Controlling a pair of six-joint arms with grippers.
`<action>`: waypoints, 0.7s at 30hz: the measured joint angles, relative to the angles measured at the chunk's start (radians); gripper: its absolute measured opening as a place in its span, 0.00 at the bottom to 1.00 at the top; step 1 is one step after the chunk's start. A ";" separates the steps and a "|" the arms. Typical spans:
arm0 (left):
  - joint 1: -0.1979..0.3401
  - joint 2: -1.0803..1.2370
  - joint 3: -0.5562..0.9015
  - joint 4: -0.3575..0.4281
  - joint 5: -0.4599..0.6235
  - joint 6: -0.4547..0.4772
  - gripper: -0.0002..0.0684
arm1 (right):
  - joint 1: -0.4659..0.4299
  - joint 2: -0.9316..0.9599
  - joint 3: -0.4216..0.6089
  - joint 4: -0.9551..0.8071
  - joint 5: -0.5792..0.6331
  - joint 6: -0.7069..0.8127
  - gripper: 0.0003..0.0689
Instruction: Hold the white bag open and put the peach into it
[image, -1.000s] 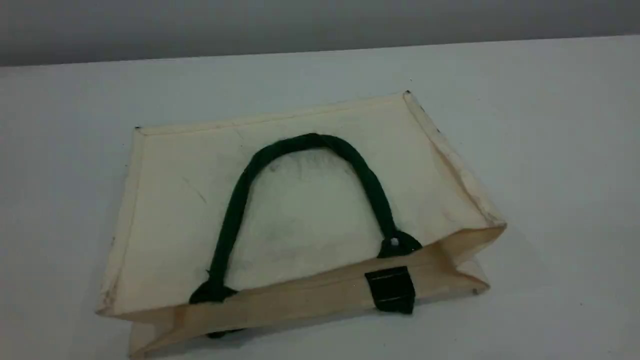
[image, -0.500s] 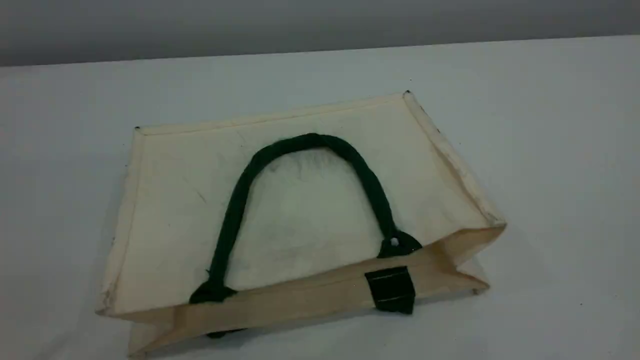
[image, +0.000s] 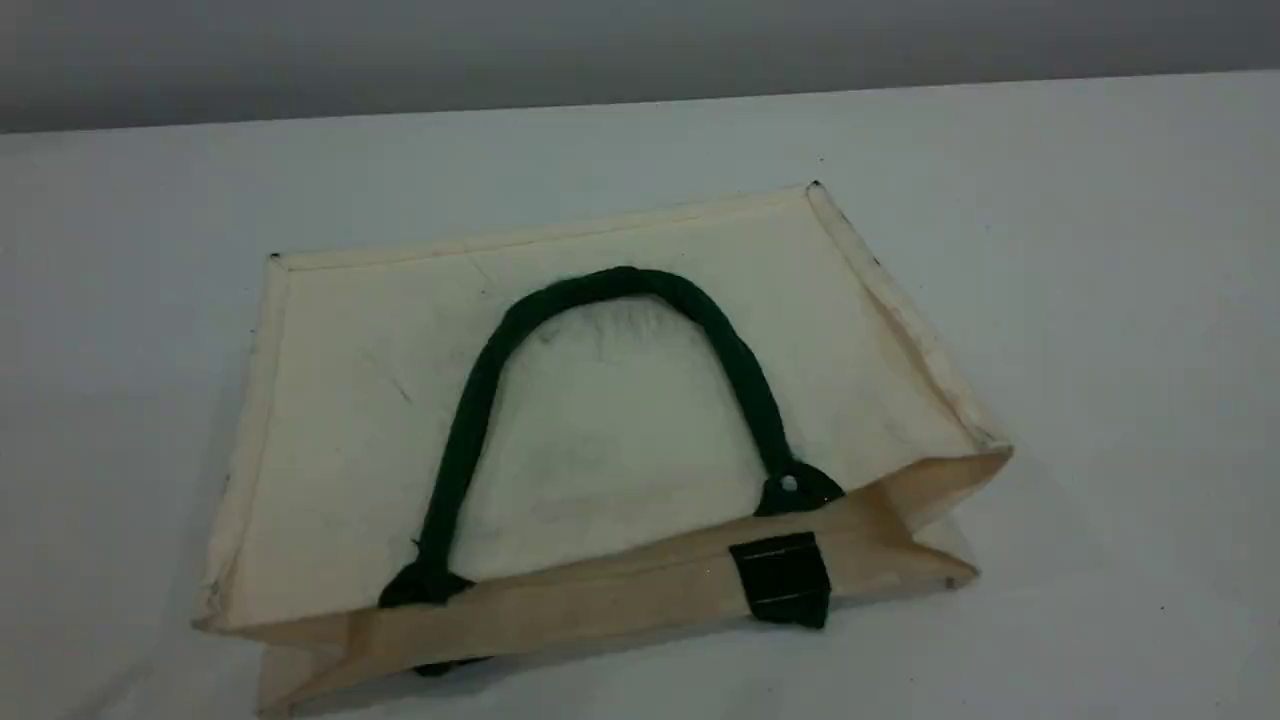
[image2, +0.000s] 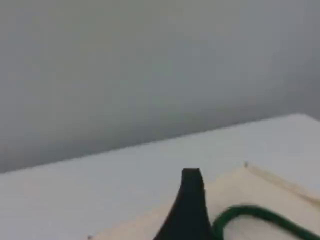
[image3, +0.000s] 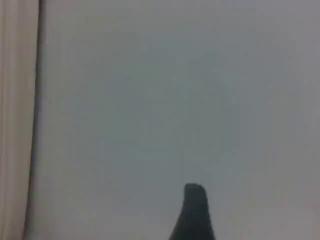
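The white bag (image: 350, 420) lies flat on the table in the scene view, its mouth toward the near edge and pressed almost shut. Its dark green rope handle (image: 620, 282) rests in an arch on the top face, and a dark green strap tab (image: 783, 580) sits on the mouth edge. Neither arm reaches into the scene view. In the left wrist view one dark fingertip (image2: 192, 192) hangs over the bag's far edge (image2: 255, 185), beside the handle (image2: 260, 214). The right fingertip (image3: 195, 205) hovers over bare table, with a pale, pleated strip far left. Neither fingertip touches anything. The peach is out of view.
The white table (image: 1100, 300) stretches around the bag on all sides, and its far edge meets a grey wall (image: 640, 50).
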 joint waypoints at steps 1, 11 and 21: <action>0.000 0.000 0.000 0.000 -0.016 0.000 0.85 | 0.000 0.000 0.000 -0.001 0.001 0.000 0.74; 0.000 0.000 -0.001 -0.002 0.024 0.055 0.85 | 0.000 0.000 -0.001 -0.003 0.031 -0.001 0.74; 0.000 0.000 -0.002 -0.006 0.233 0.051 0.85 | 0.000 0.000 -0.001 -0.011 0.043 -0.001 0.74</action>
